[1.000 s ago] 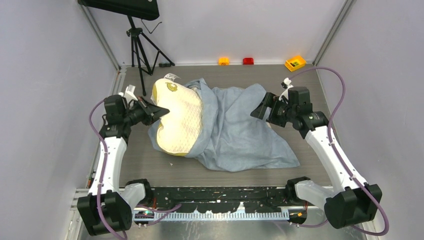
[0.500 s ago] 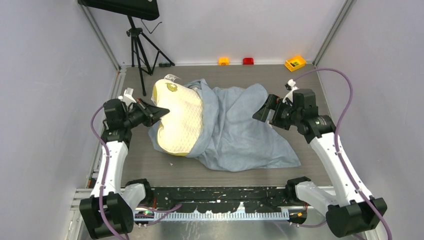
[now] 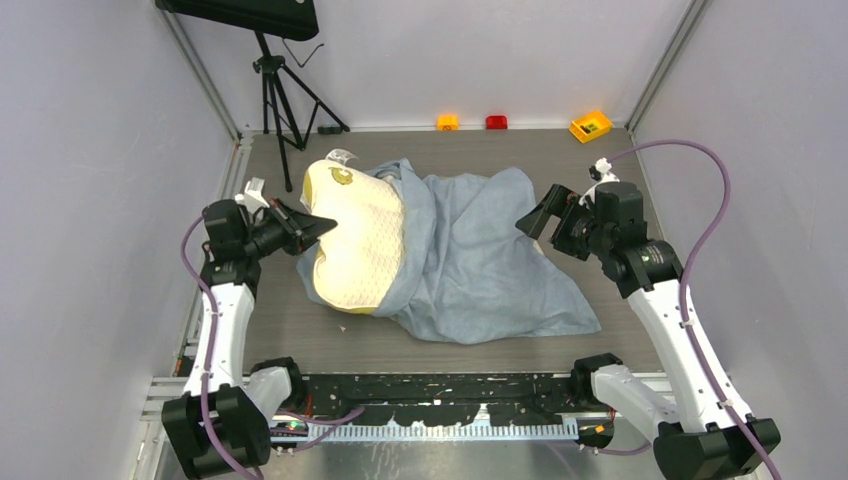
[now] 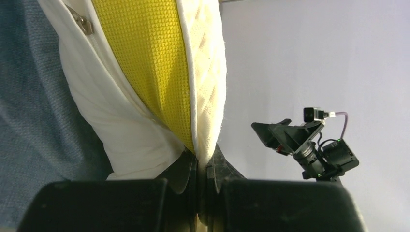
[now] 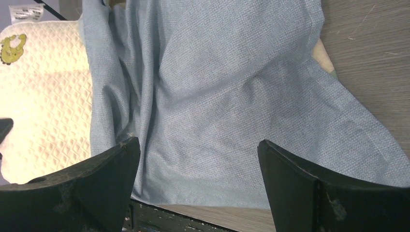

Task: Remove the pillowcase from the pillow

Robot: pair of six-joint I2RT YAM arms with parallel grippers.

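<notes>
Closest to me, the pillowcase (image 3: 480,260) lay flat and wrinkly on the table (image 3: 300,335). Its pointy corner stuck out to the near right.

A bit farther up, my right gripper (image 3: 537,217) was wide open and held nothing. A second ago it sat right at the cloth's far right edge. Now it had backed off to the right and hung just beside the cloth, not touching. The cloth looked about the same as before, so I think that pull was over and the case still needed a fresh grab.

On the left, my left gripper (image 4: 202,159) was pinched tight on the thin edge of the pillow (image 3: 360,240). It had not moved (good, it was my anchor).

The pillow lay at the left middle of the table. Its long side ran near to far, leaning a little. The corner with the small green mark pointed far. Its left part was bare, and the case still wrapped its right side. The case's open mouth faced left and its body spread right, so I judged the job about half done.

Farthest off stood a tripod (image 3: 275,100).
</notes>
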